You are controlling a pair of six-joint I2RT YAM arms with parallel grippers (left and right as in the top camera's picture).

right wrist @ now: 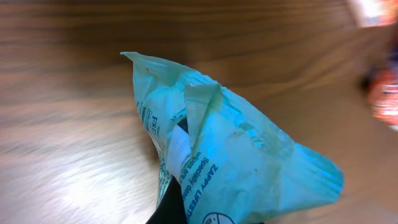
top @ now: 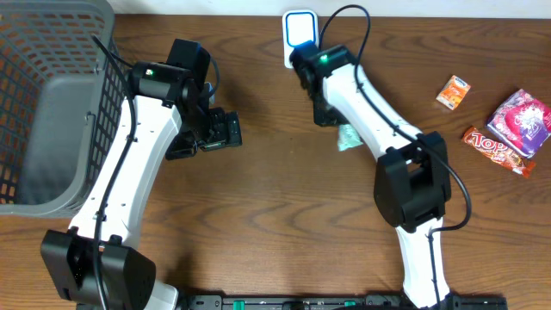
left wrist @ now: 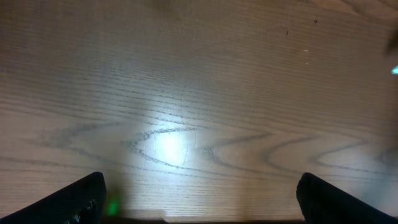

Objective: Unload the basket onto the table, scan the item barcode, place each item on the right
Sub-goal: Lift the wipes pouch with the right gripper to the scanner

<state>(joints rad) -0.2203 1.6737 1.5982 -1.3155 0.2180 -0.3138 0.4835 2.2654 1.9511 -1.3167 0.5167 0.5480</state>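
The item is a teal wipes packet (right wrist: 236,162), crumpled, with white and dark print; no barcode shows on the side in view. My right gripper (right wrist: 205,214) is shut on its lower end, and one dark finger (right wrist: 177,208) shows beside it. From overhead, the packet (top: 348,138) pokes out beneath the right gripper (top: 331,119) near the table's back centre. A white device with a blue face (top: 299,33) lies just behind it. Left of centre, my left gripper (top: 225,131) is open. In its wrist view the left gripper (left wrist: 199,199) has only bare wood between its fingers.
A grey mesh basket (top: 34,103) fills the far left. At the right lie a small orange packet (top: 453,91), a pink and purple packet (top: 521,120) and a red snack bar (top: 498,151).
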